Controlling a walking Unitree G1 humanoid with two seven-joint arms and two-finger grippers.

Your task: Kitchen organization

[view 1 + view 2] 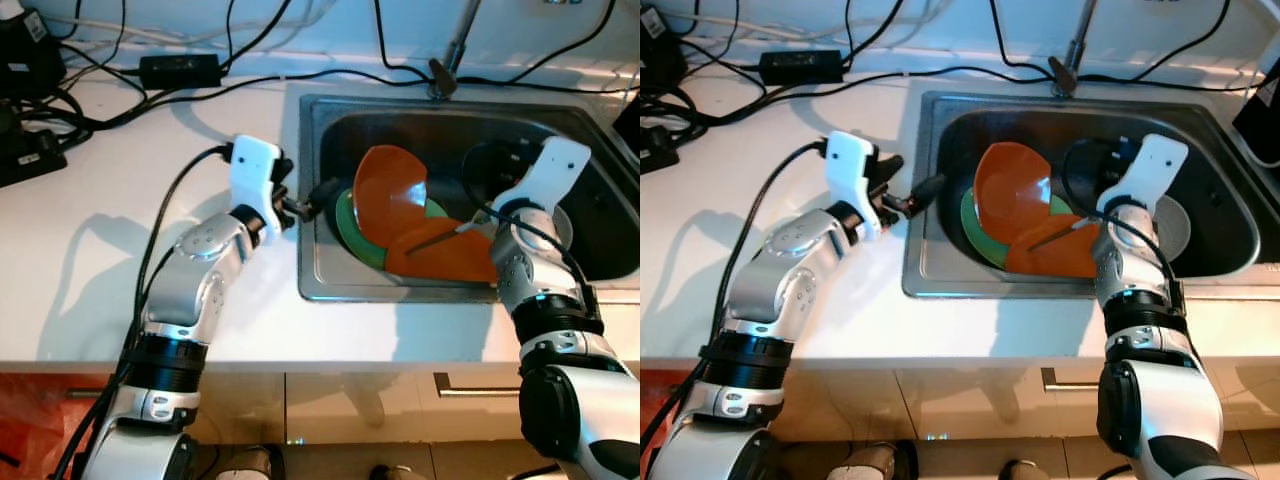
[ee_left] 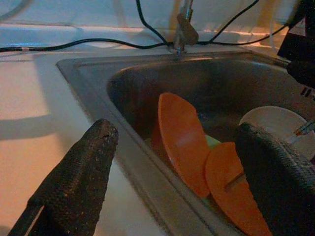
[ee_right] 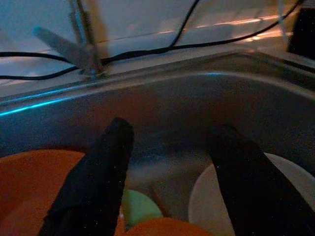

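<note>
A steel sink [image 1: 312,282] holds an orange plate [image 1: 392,190] leaning on edge against a green plate [image 1: 350,232]. A second orange plate [image 1: 445,255] lies lower at the front, with a thin utensil [image 1: 440,237] across it. A white dish [image 1: 1172,226] rests at the sink's right side. My left gripper [image 1: 312,198] is open at the sink's left rim, one finger [image 2: 83,172] over the counter and the other [image 2: 280,172] over the basin. My right gripper [image 1: 490,170] hangs open inside the sink, above the plates and holding nothing, fingers [image 3: 98,177] pointing toward the back wall.
The faucet [image 1: 450,50] stands behind the sink. Black cables and a power adapter [image 1: 180,68] trail along the back of the white counter [image 1: 90,250], with dark devices [image 1: 25,110] at the far left. Cabinet fronts with a handle [image 1: 470,385] sit below.
</note>
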